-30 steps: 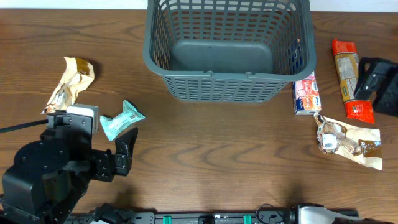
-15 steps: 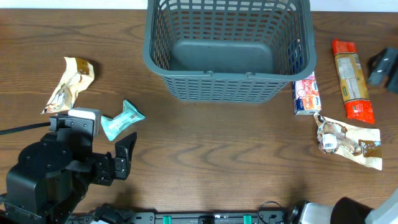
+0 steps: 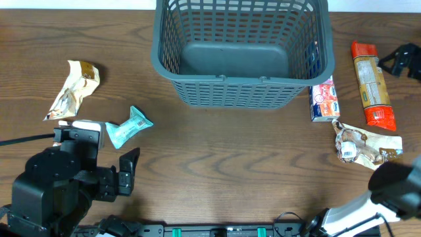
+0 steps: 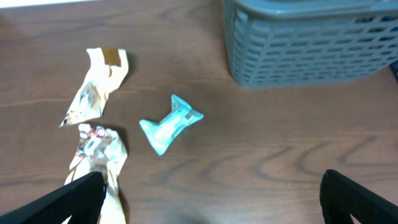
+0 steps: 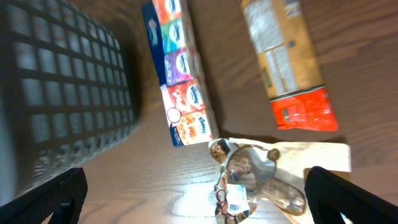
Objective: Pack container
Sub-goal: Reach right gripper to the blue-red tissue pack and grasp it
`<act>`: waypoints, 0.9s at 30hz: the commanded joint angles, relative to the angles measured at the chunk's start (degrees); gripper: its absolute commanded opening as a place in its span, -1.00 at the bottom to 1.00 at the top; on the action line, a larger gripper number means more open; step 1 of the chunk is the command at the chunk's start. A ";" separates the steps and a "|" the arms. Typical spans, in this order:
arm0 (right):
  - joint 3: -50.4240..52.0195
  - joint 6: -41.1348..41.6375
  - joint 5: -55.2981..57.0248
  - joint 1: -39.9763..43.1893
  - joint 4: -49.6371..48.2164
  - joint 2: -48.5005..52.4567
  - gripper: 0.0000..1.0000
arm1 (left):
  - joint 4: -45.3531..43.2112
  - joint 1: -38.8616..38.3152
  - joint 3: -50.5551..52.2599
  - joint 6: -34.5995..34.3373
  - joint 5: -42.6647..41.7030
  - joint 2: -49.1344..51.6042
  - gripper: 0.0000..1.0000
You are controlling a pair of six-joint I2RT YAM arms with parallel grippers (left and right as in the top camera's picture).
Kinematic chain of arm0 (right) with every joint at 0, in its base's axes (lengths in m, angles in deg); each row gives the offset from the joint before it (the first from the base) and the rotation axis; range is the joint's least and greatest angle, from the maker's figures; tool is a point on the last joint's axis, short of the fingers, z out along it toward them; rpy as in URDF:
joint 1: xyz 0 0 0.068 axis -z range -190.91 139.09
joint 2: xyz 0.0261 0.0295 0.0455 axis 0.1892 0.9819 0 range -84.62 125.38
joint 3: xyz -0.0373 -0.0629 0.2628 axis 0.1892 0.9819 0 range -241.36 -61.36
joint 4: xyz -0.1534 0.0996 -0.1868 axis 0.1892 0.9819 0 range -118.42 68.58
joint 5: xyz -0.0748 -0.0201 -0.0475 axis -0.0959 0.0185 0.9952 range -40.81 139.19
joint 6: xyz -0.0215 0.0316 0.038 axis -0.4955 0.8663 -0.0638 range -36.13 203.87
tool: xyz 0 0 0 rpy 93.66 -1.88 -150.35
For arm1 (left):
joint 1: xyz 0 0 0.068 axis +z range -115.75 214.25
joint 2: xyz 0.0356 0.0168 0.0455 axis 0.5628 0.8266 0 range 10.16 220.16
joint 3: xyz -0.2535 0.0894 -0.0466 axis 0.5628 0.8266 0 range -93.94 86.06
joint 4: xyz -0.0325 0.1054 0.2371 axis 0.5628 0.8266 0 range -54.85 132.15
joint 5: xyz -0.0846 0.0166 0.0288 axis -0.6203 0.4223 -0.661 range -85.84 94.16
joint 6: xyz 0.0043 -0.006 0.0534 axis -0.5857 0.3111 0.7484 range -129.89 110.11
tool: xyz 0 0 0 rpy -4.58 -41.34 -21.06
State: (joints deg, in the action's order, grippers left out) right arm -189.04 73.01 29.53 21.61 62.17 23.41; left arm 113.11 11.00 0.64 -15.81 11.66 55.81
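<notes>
Grey-green plastic lattice forms the basket (image 3: 237, 92), which stands empty at the far middle of the table (image 3: 217, 164), its solid floor bare. We judge that spot deliberate: it sits between two scatterings of snacks, so either arm can drop things into it. On our left lie a teal packet (image 3: 128, 126) and a crumpled tan wrapper (image 3: 74, 89). On our right lie a colourful carton (image 3: 323, 99) just beside the basket wall, an orange packet (image 3: 371, 82) and a glossy wrapper (image 3: 365, 148). Nothing is packed yet.

Our left hand (image 4: 211, 199) is spread wide and carries nothing, short of the teal packet and not touching it. Our right hand (image 5: 199, 193) is likewise spread and bare above the right-hand snacks, which we read as readiness to pick.

Dark brown wood grain covers the flat table. Of the room we see almost nothing.
</notes>
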 commanded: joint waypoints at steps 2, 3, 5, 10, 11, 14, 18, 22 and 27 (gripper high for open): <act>-0.02 -4.74 -1.66 -1.55 0.02 2.89 0.98 | 0.72 0.35 -0.74 0.33 1.11 0.04 0.97; 0.00 -5.20 -1.33 -1.68 -0.20 3.69 0.99 | 0.63 0.35 -0.74 0.33 1.14 0.04 0.97; -0.02 -5.51 -0.50 -1.90 -0.90 5.49 0.98 | 0.63 0.35 -0.74 0.35 1.20 0.07 0.97; -0.02 -7.58 1.51 -3.50 -0.74 10.27 0.98 | 0.66 0.35 -0.74 0.33 5.29 0.07 0.97; -0.02 -8.55 2.03 -4.15 -0.63 11.19 0.98 | 0.63 0.35 -0.74 0.35 6.34 0.07 0.97; -0.02 -9.11 4.96 -6.19 -0.28 13.81 0.99 | 0.61 0.35 -0.74 0.35 9.60 0.07 0.97; -0.02 -10.01 7.06 -8.50 -0.63 16.70 0.99 | 0.70 0.35 -0.74 0.33 10.03 0.07 0.97; 0.00 -9.99 9.35 -11.28 -0.83 19.50 0.99 | 1.40 0.35 -0.74 0.33 10.14 0.07 0.97; 0.00 -9.29 13.22 -15.19 -1.66 22.40 0.98 | 4.85 0.35 -0.74 0.33 10.16 0.07 0.97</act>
State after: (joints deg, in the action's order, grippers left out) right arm -188.86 64.29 39.48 8.47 60.62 44.22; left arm 117.17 11.00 0.64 -15.78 20.89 55.81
